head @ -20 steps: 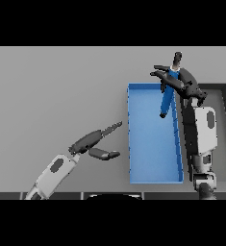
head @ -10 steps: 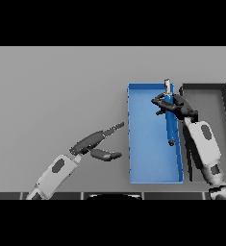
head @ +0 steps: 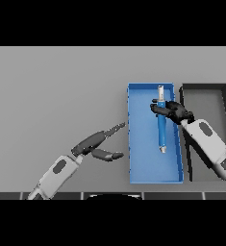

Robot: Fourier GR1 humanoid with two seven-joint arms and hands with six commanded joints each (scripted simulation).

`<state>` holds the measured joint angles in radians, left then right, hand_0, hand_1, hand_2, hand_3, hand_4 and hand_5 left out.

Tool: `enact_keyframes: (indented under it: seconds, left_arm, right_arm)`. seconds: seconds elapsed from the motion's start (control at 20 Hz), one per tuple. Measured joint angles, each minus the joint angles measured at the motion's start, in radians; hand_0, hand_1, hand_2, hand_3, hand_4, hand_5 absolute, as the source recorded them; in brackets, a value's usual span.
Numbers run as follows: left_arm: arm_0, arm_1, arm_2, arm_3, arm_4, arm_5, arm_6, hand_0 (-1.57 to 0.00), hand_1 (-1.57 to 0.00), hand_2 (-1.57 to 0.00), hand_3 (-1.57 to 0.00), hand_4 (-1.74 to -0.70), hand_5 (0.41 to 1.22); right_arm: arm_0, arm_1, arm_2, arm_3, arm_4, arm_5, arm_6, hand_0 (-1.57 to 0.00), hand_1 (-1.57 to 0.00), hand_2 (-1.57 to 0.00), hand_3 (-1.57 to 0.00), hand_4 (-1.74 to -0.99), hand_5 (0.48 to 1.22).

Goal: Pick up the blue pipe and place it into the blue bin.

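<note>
The blue pipe (head: pixel 161 132), with pale ends, lies lengthwise over the right half of the blue bin (head: pixel 142 163). My right hand (head: pixel 174 110) reaches in from the right over the bin's upper part, with its fingers curled round the pipe near its far end. I cannot tell whether the pipe touches the bin's floor. My left hand (head: pixel 94 142) hovers over the table just left of the bin, fingers straight, thumb spread, holding nothing.
A black bin (head: pixel 205 95) stands right beside the blue bin, on its right; my right forearm crosses over it. Bare grey table (head: pixel 56 91) stretches to the left and far side.
My right hand has come down and toward me with the pipe. The pipe has swung from a tilt above the bin's far edge to lying along the bin. The left arm stayed put.
</note>
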<state>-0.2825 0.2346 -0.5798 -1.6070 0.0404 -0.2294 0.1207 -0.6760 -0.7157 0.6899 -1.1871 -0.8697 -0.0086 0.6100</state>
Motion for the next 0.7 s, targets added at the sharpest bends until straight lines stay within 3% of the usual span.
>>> enact_keyframes:
  seconds: [0.1, 0.35, 0.7]
  left_arm:
    - [-0.007, 0.013, 0.015, 0.004, 0.006, -0.003, -0.016, 0.0, 0.0, 0.0, 0.0, -0.83, 0.471]
    - [0.006, 0.017, 0.007, -0.015, 0.011, -0.008, -0.006, 0.0, 0.0, 0.0, 0.0, -0.83, 0.472]
    - [0.018, 0.026, 0.0, -0.015, -0.006, -0.006, -0.029, 0.0, 0.0, 0.0, 0.0, -0.83, 0.474]
  right_arm:
    - [0.0, -0.021, 0.015, -0.023, 0.014, 0.01, 0.0, -0.12, -0.09, -0.09, -0.05, -1.189, 0.88]
    - [0.0, -0.007, 0.029, -0.014, 0.04, -0.025, -0.013, -0.04, -0.03, -0.03, -0.02, -1.182, 0.795]
    - [0.004, -0.016, 0.032, -0.022, 0.046, -0.014, -0.026, -0.02, -0.01, -0.01, -0.01, -1.186, 0.769]
